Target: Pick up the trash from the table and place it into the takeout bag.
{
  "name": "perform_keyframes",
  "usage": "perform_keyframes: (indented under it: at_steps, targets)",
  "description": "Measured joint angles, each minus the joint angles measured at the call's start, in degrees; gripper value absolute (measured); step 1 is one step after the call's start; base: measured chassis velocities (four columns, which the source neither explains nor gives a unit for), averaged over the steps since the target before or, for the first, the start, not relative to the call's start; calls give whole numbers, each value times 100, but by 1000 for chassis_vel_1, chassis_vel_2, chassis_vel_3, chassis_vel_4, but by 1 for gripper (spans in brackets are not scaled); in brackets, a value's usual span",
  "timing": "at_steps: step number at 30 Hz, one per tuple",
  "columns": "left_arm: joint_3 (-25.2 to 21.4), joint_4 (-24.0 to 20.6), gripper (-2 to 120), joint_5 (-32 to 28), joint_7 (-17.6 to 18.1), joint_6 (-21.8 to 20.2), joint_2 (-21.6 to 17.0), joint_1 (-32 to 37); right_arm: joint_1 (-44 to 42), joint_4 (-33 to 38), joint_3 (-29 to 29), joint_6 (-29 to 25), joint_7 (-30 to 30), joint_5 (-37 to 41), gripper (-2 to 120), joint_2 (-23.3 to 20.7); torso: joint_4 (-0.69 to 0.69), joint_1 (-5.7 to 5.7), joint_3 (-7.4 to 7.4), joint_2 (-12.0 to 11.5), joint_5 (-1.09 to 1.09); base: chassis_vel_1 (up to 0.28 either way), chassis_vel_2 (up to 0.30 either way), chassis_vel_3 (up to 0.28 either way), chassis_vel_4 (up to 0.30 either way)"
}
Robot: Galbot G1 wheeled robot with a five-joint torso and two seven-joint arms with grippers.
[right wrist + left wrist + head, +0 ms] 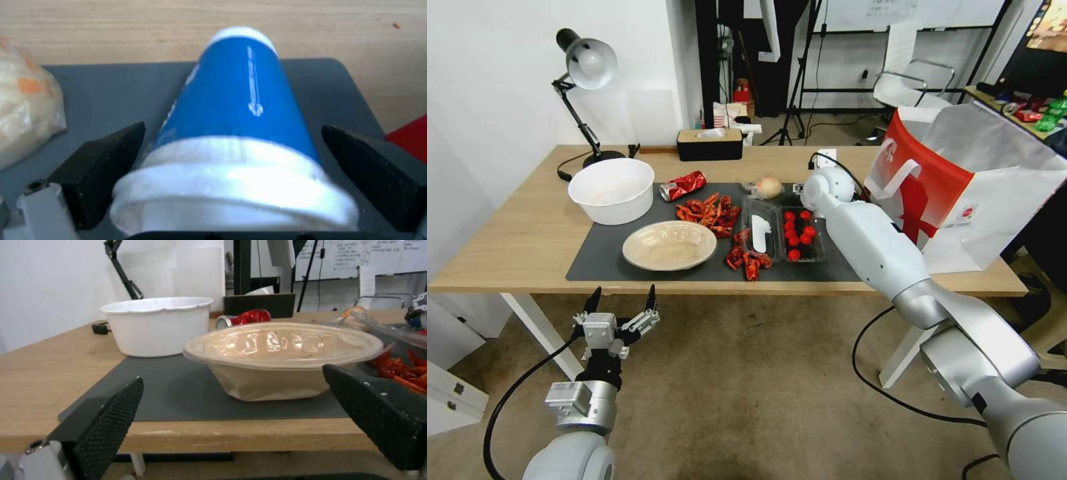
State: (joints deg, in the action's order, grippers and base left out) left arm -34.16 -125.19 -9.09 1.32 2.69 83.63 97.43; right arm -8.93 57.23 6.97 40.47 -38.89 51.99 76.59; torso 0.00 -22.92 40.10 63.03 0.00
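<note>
my right tool (231, 146) is out over the far right part of the dark grey mat (607, 257) on the bench (514, 240), spread wide with the white-and-blue lidded cup (236, 110) lying between its fingers (104, 160); neither finger touches the cup. the small plastic-wrapped beige lump (24, 110) lies just beside it on the mat. my left tool (620, 300) is held in front of the near edge of the bench, released and holding nothing, facing the beige shallow bowl (280, 356), which sits on the mat near that edge. the red soda can (683, 185) lies crushed on its side behind the bowl, next to a white tub (612, 190). the takeout bag (960, 180) stands open at the right end of the bench.
</note>
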Motion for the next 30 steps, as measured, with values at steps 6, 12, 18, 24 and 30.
perform_keyframes:
  at_steps: [6, 12, 18, 24, 30]
  targets:
    - [23, 2, 100, 4, 2, 3, 20, -11, -111, 21, -31, 8, -17, 32, 100, -17, -1, 0, 0, 0, 0, 0, 0, 0, 0]
    - [23, 1, 100, 7, 6, 3, 15, -13, -148, 23, -83, 8, -36, 53, 100, -13, 0, 0, 0, 0, 0, 0, 0, 0, 0]
    - [37, 0, 100, 20, 9, 9, 24, -9, -158, 75, -97, -40, -56, 66, 94, -37, 0, 0, 0, 0, 0, 0, 0, 0, 0]
    - [57, -10, 100, 38, 11, 14, 29, -1, -222, 250, -92, -183, -52, 22, 78, -103, 0, 0, 0, -1, 0, 0, 0, 0, 0]
    - [66, -26, 100, 50, 12, 17, 34, 13, -326, 556, -85, -243, -55, -52, 73, -211, 0, 0, 0, 0, 0, 0, 0, 0, 0]
